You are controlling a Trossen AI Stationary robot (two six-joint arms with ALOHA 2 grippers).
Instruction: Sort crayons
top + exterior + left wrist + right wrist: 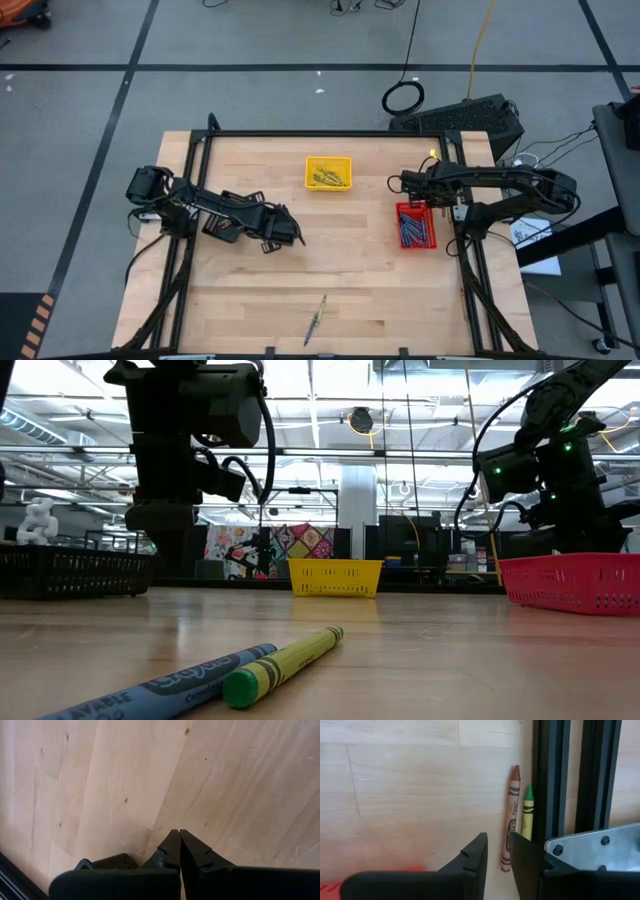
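Note:
A brown crayon [510,817] and a yellow-green crayon [527,815] lie flat on the wood, side by side along a black frame rail [550,775]. My right gripper [498,847] hangs open above the brown crayon's near end, by the red tray [415,225], which holds blue crayons. Nothing sits between its fingers. My left gripper [179,837] is shut over bare wood at the table's left middle [295,232]. A blue crayon [165,685] and a yellow-green crayon [285,660] lie together near the front edge. The yellow tray [328,172] holds olive crayons.
A black basket [70,570] stands at the left in the low view. Black frame rails run along the table's far edge [320,133] and right side [462,250]. Bare wood lies between the two arms and toward the front edge.

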